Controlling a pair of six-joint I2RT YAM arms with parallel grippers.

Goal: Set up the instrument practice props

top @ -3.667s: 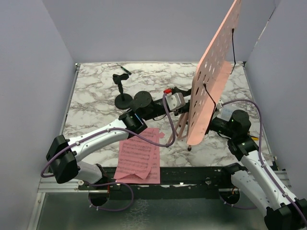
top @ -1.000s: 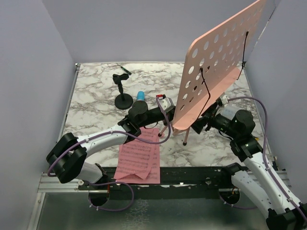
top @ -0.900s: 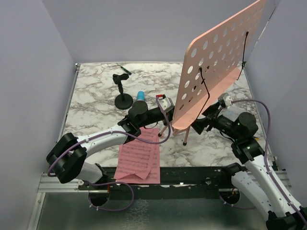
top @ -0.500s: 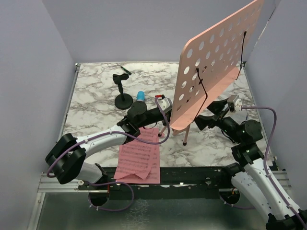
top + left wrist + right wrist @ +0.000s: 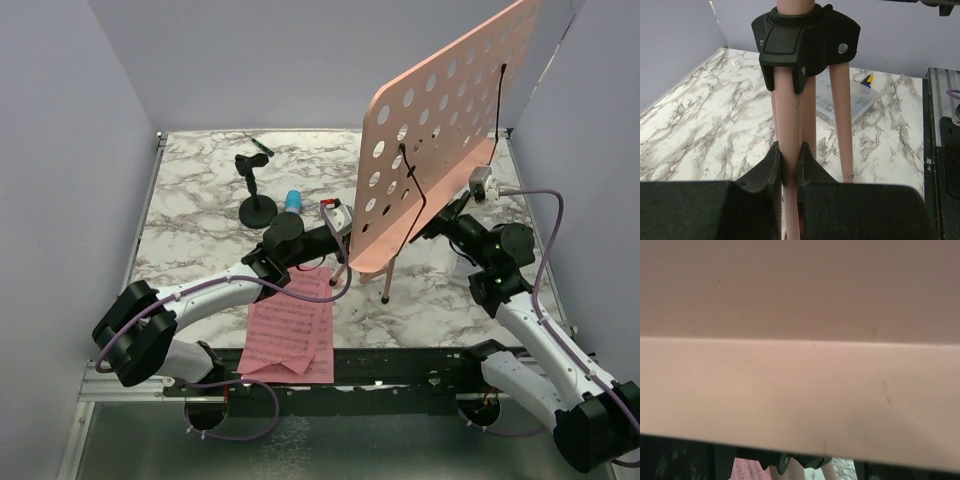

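The salmon-pink music stand stands upright mid-table, its hole-punched desk (image 5: 440, 120) tilted high over the thin legs (image 5: 387, 285). My left gripper (image 5: 336, 234) is shut on one leg (image 5: 789, 115) just below the black hub (image 5: 807, 35). My right gripper (image 5: 443, 222) sits behind the desk's lower lip with its jaws wide apart. In the right wrist view the desk (image 5: 800, 365) fills the frame, and dark fingers (image 5: 724, 465), a bit of the pink pages and some marble show below it. The pink sheet-music pages (image 5: 293, 335) lie at the near edge. The light-blue stick (image 5: 293, 200) is behind my left arm.
A small black microphone stand (image 5: 255, 195) and a dark pen-like item (image 5: 262, 147) are at the back left. A clear plastic box (image 5: 850, 100) lies on the marble beyond the legs. Grey walls close in on both sides and the back.
The desk has turned a little to the left. My right gripper has risen from beside the legs up to the desk's lower lip. The left gripper has closed on the leg.
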